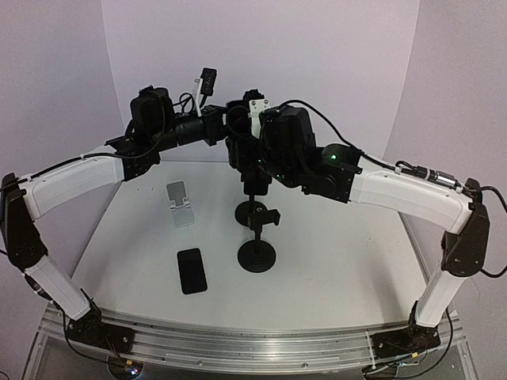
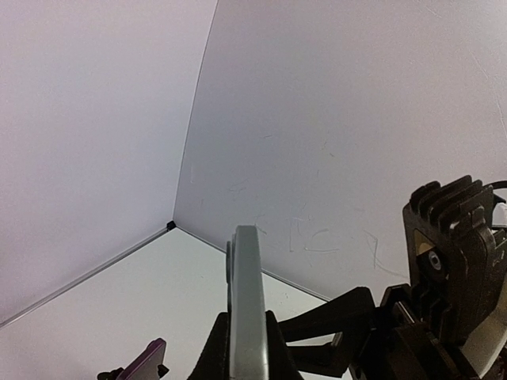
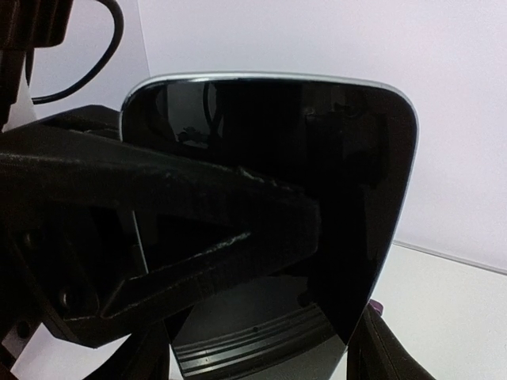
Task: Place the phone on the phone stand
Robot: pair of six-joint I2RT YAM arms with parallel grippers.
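On the white bench (image 1: 333, 261), the silver folding metal phone stand (image 1: 181, 204) is sitting left of centre, toward the back. The flat black slab phone (image 1: 192, 270) is lying in front of it, nearer the arm bases. Just right of both, the black round-based metal post (image 1: 257, 241) is standing at the middle. Above and behind that post, the left hand (image 1: 226, 127) and right hand (image 1: 249, 154) are hanging close together. The silver-rimmed dark glass phone (image 3: 348, 198) is sitting between the left hand's fingers (image 2: 214, 356), edge-on to the left wrist camera.
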